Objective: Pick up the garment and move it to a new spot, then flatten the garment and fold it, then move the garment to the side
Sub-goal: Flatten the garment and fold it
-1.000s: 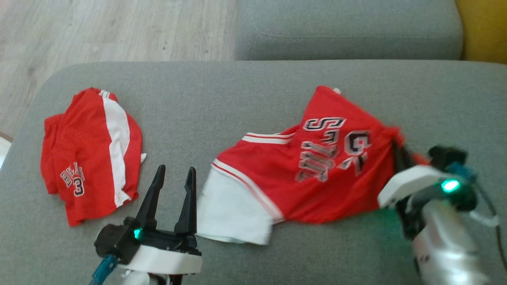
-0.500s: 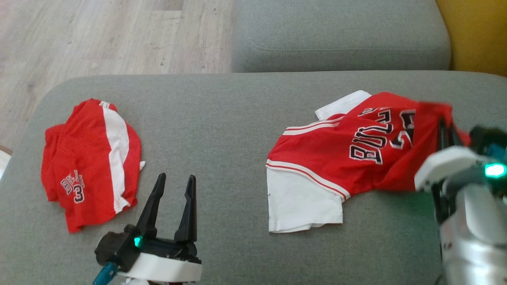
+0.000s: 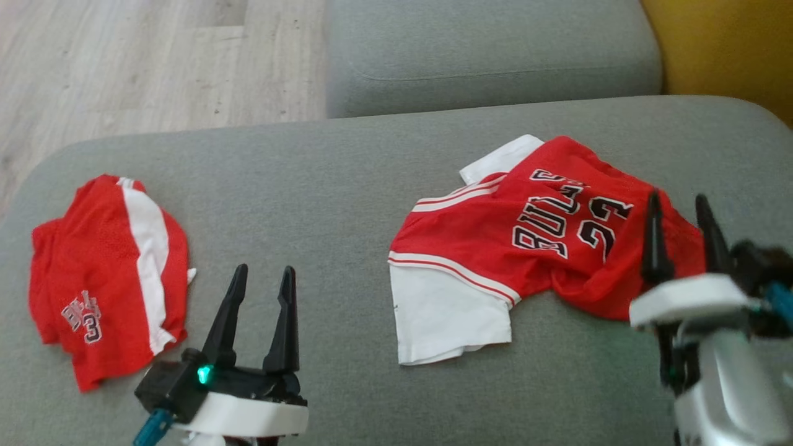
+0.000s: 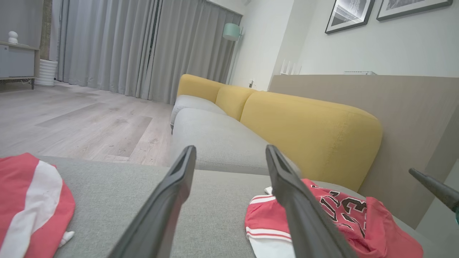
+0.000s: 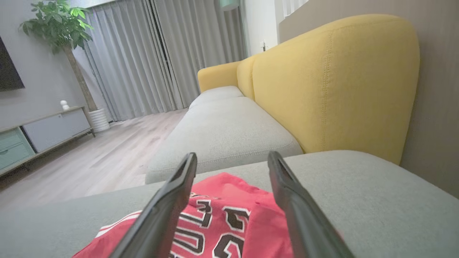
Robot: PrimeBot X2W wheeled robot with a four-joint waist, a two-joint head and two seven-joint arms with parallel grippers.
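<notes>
The garment is a red jersey with white sleeves and black lettering, lying crumpled on the right half of the grey sofa seat. It also appears in the left wrist view as the garment and in the right wrist view as the garment. My right gripper stands open over the jersey's right edge, nothing between its fingers. My left gripper is open near the front of the seat, well left of the jersey.
A pair of red shorts with a white stripe lies at the seat's left end. A second grey seat cushion lies beyond, with a yellow backrest to the right. Wooden floor runs past the far left edge.
My right gripper dragged the jersey rightward, then opened and let it go; the jersey now lies loose on the seat. The head camera has also shifted. The left gripper has stayed open.
</notes>
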